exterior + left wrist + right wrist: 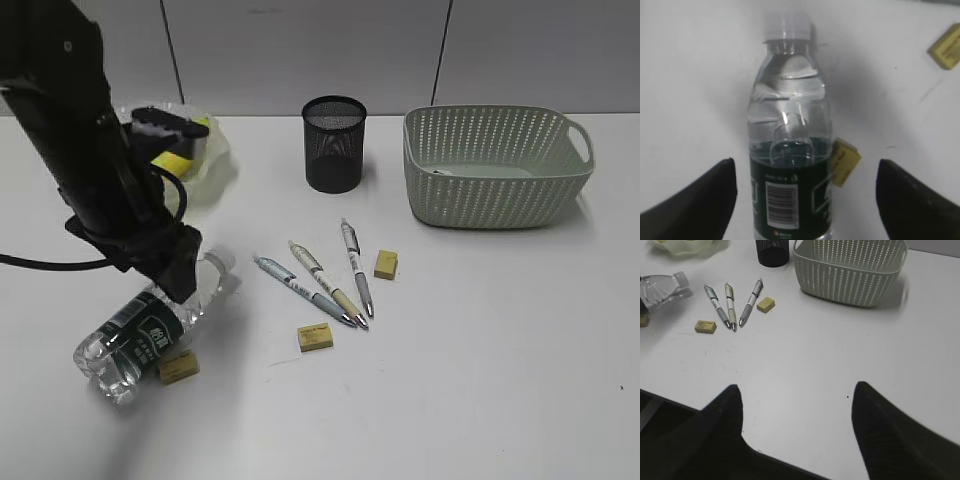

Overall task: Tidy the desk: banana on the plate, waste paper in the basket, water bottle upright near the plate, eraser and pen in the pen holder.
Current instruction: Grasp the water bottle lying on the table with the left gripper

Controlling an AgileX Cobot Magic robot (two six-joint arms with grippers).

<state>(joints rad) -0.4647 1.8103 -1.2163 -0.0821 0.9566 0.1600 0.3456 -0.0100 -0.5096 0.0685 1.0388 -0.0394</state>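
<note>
We are working on the bottle (145, 335), which is lying on its side on the desk (480, 360) at the lower left of the exterior view, cap toward the pens (320, 275) and base toward the near edge. Our left gripper (805, 200) is hanging over it with jaws spread wide, one dark finger on each side of the labelled body in the wrist view and neither touching. To do this well, we are judging that the jaws should close on the stiff labelled band rather than the soft clear shoulder, centred so the bottle is not rolling away. An eraser (845, 162) is lying just beside the bottle's flank, so we should be lowering carefully to avoid pinching it too. The plate (205, 160) is sitting at the upper left behind the arm, with something yellow in it. Our right gripper (797, 440) is waiting back at the near edge of the desk, jaws apart and empty, well clear of the basket (495, 170) and holder (334, 143).
</note>
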